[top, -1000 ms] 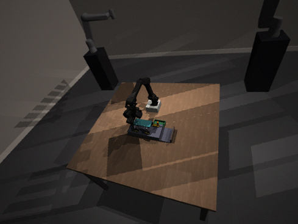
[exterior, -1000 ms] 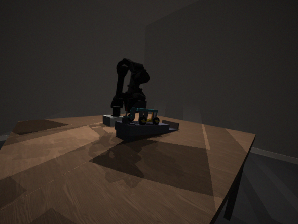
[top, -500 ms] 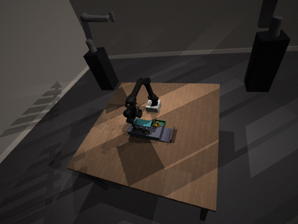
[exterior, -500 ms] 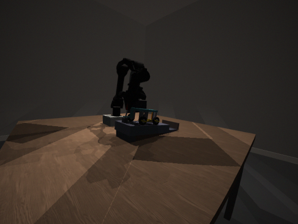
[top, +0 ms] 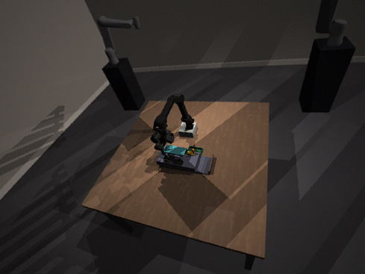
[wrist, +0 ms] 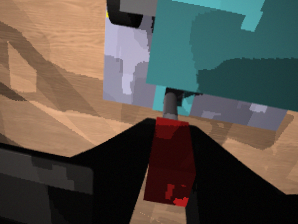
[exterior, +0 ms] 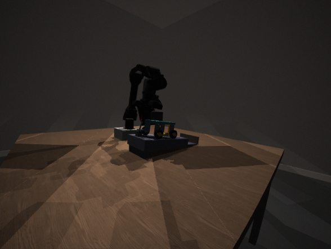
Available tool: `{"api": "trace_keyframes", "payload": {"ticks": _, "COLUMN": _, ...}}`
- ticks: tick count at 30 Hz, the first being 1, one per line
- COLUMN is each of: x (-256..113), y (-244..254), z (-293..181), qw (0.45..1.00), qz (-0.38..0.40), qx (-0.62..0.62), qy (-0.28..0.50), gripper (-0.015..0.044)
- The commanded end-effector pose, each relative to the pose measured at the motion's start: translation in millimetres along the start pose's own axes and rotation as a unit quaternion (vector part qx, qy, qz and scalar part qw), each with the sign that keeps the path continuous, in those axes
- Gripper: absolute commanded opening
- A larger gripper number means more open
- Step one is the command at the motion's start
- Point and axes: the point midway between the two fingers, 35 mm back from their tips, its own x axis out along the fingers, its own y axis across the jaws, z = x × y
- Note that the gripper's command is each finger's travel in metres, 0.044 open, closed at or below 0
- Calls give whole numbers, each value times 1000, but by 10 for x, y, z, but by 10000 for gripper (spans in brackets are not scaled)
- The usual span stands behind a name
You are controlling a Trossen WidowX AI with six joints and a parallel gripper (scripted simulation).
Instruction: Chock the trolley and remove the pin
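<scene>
My gripper (wrist: 169, 131) (top: 162, 150) is shut on the red-headed stop pin (wrist: 170, 160) (exterior: 141, 118) at the ramp's uphill end. A length of grey shaft shows between the red head and the trolley's teal top; the shaft's lower end is hidden. The teal-topped trolley (top: 175, 150) (exterior: 161, 122) (wrist: 225, 45) stands on the grey-blue ramp (top: 204, 164) (exterior: 166, 145) (wrist: 125, 65). The yellow chock (top: 190, 153) (exterior: 166, 134) with its orange handle upright is on the ramp toward the trolley's downhill, far side. Whether it touches a wheel cannot be told.
The green tray (top: 200, 150) lies beside the ramp, behind the chock in the top view. The arm's white base block (top: 188, 131) (exterior: 121, 133) stands farther back on the wooden table (top: 231, 174) (exterior: 126, 197). A raised lip (exterior: 189, 138) crosses the ramp's low end.
</scene>
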Motion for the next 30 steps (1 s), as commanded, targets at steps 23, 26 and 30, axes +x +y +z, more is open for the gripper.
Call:
{"api": "trace_keyframes", "payload": {"ticks": 23, "x": -135, "y": -24, "z": -66, "qw": 1000, "qz": -3, "qx": 4, "qy": 4, "gripper": 0}}
{"api": "trace_keyframes", "payload": {"ticks": 26, "x": -123, "y": -20, "z": -104, "qw": 1000, "qz": -3, "qx": 4, "qy": 5, "gripper": 0}}
{"api": "trace_keyframes", "payload": {"ticks": 30, "x": -109, "y": -15, "z": -171, "qw": 1000, "qz": -3, "qx": 4, "qy": 5, "gripper": 0}}
